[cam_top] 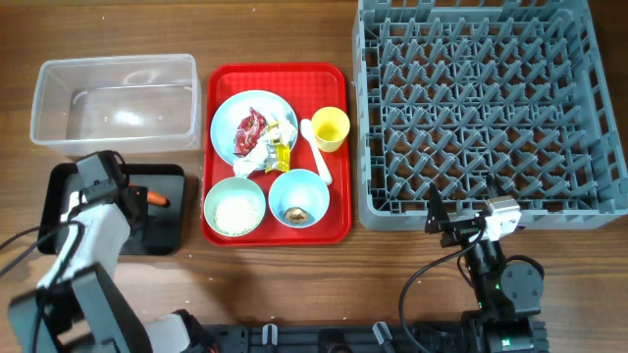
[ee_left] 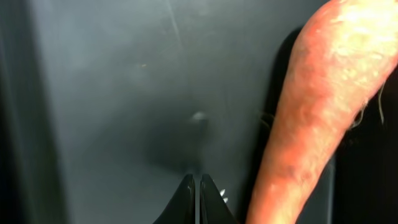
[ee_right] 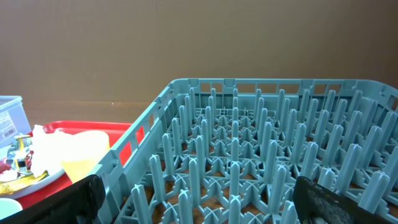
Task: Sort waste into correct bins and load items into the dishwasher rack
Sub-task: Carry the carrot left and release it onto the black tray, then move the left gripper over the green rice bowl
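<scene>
Label [ee_right: 6, 128] on clear tub [ee_right: 13, 103] carries unreadably small print.

White-shelled left arm [cam_top: 93, 221], slim black left end effector [ee_left: 196, 186], black right arm [cam_top: 500, 279], black cables [cam_top: 432, 267].

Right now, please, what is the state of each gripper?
Left gripper: closed, holding nothing; the carrot lies beside it.
Right gripper: open, holding nothing.

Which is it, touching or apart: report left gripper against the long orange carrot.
Apart. Left wrist view: left gripper shut empty, black rectangular tray floor showing between its tips and the orange carrot.
</scene>
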Available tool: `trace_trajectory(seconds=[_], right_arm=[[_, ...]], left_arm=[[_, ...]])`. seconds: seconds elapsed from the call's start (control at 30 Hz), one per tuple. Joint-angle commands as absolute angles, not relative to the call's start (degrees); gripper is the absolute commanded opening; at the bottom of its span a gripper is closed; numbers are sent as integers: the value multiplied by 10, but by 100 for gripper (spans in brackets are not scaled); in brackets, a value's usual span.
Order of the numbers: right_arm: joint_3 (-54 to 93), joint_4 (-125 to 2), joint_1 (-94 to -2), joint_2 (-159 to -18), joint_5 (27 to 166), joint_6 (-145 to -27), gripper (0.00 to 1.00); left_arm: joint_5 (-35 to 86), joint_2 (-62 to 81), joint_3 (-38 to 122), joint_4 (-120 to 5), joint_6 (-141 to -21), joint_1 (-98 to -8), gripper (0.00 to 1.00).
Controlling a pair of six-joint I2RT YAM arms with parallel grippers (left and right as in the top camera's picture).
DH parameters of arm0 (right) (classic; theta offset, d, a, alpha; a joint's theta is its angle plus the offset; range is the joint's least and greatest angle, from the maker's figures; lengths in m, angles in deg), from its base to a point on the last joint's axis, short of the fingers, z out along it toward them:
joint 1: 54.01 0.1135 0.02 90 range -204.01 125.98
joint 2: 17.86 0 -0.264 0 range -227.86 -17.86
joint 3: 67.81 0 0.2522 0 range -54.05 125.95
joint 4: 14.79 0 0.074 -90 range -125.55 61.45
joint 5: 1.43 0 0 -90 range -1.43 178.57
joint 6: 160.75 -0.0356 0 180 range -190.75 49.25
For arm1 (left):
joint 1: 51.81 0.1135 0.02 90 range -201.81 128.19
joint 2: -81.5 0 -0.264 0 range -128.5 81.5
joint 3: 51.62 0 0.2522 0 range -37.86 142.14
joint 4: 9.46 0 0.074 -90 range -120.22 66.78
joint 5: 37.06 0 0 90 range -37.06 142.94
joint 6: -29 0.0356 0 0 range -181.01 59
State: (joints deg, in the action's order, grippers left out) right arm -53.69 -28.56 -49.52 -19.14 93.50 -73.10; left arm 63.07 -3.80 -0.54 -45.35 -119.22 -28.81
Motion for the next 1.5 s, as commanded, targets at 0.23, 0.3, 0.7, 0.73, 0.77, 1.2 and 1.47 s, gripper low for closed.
trace_trajectory(seconds=[0.23, 0.3, 0.7, 0.73, 0.77, 1.2, 1.47], right_arm=[[-538, -283, -497, -190, 933, -739, 100], [-538, -283, -497, -190, 933, -739, 100], [-538, -283, -497, -190, 933, -739, 100], [-538, -283, -497, -190, 933, -739, 100], [-538, -283, -497, -190, 933, -739, 100], [-538, -283, -497, -190, 933, -739, 100], [-538, -283, -497, -190, 933, -739, 100]], left_arm=[[508, -68, -9, -357, -1165, -284, 12], [508, -59, -9, -356, -1164, -284, 12], [377, 280, -7, -480, -986, -313, 11], [330, 309, -7, -479, -943, -331, 9], [307, 324, -7, -479, -929, -346, 8], [468, 277, -7, -627, -912, -707, 8], [613, 229, 59, -735, -894, -814, 11]])
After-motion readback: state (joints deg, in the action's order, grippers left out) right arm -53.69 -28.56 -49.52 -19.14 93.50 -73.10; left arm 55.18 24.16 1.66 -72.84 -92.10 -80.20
